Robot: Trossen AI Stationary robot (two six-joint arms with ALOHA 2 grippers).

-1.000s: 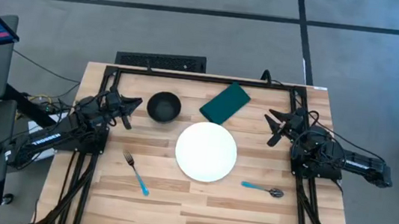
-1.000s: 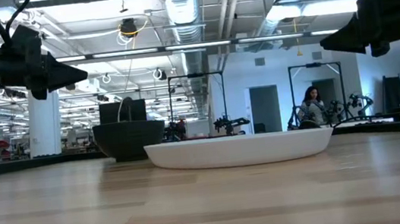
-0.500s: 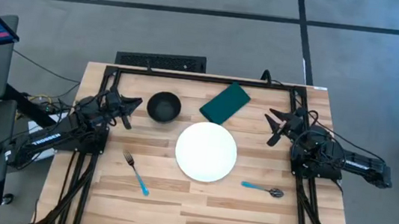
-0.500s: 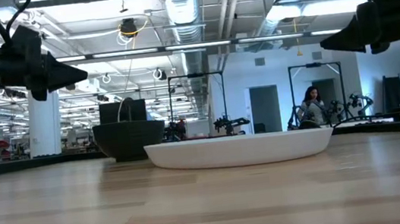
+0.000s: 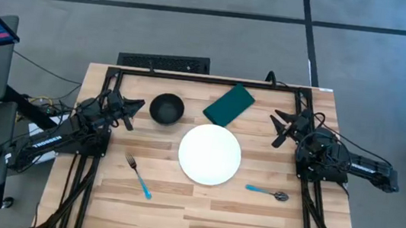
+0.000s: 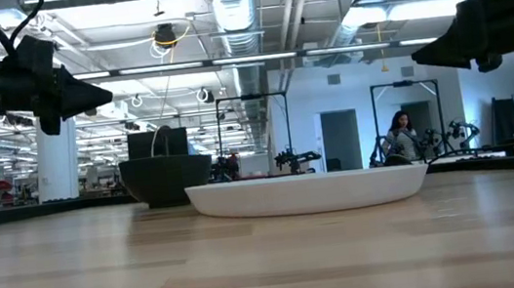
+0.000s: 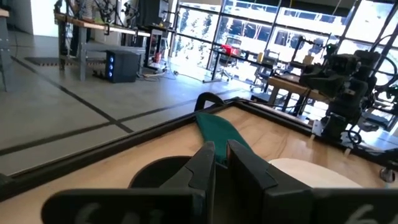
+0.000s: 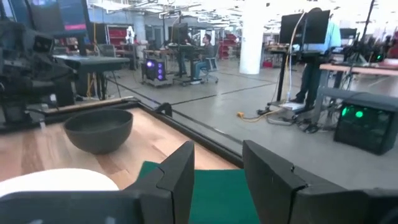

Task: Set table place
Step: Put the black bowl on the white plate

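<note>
On the light-wood table (image 5: 206, 222) lie a white plate (image 5: 210, 155) at the middle, a black bowl (image 5: 166, 109) and a folded green napkin (image 5: 228, 105) behind it, a blue-handled fork (image 5: 138, 176) at the near left and a blue-handled spoon (image 5: 268, 192) at the near right. My left gripper (image 5: 134, 114) hovers left of the bowl, its fingers a narrow gap apart (image 7: 221, 155), empty. My right gripper (image 5: 275, 132) hovers right of the napkin, open and empty (image 8: 217, 168). Both point toward the table's middle, clear of the tabletop in the low view.
Black metal framing (image 5: 192, 77) runs along the table's far edge and down both sides under the arms. Bare wood lies in front of the plate toward the near edge. People and workbenches show in the room beyond the table (image 6: 402, 136).
</note>
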